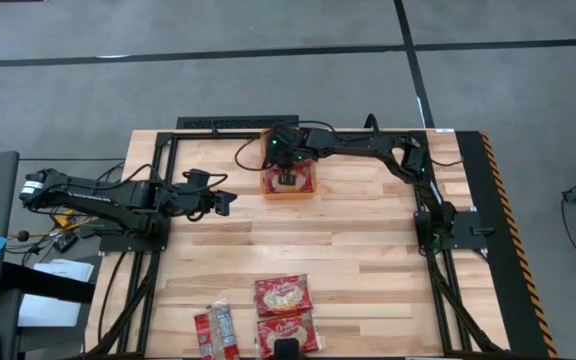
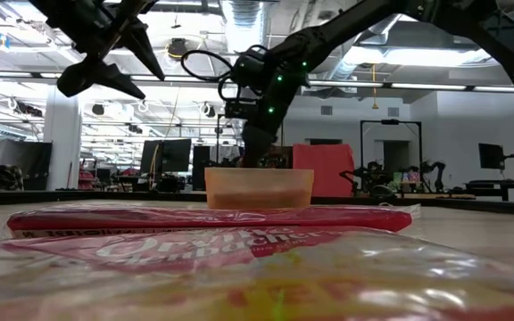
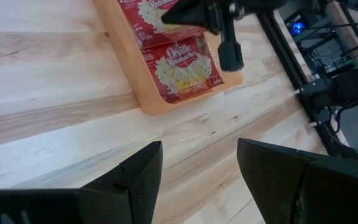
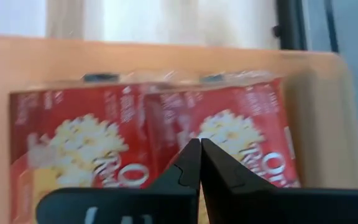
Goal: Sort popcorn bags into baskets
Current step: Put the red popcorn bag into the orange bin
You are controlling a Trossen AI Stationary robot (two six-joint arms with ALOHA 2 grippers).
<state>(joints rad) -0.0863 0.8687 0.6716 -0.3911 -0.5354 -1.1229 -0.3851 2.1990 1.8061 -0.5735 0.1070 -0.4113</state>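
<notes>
The orange basket (image 1: 267, 189) stands at the table's far middle and holds two red popcorn bags side by side (image 4: 73, 146) (image 4: 253, 134), lying flat on its floor. My right gripper (image 4: 199, 147) is shut and points down into the basket, over one of the two bags. My left gripper (image 3: 197, 168) is open and hovers over bare wood left of the basket (image 3: 135, 87), touching nothing. Three more bags lie flat at the near edge (image 1: 283, 294) (image 1: 286, 330) (image 1: 215, 330). My right gripper's shut fingertips stand to one side of the line where the two bags in the basket meet, coming from above. Nothing shows between the fingers. I cannot tell whether the tips touch the bags.
Black frame rails (image 1: 168, 200) run along the table's left, right and far sides. Bare wood lies between the basket and the near bags. In the low view the near bags (image 2: 212, 218) fill the foreground in front of the basket (image 2: 259, 189).
</notes>
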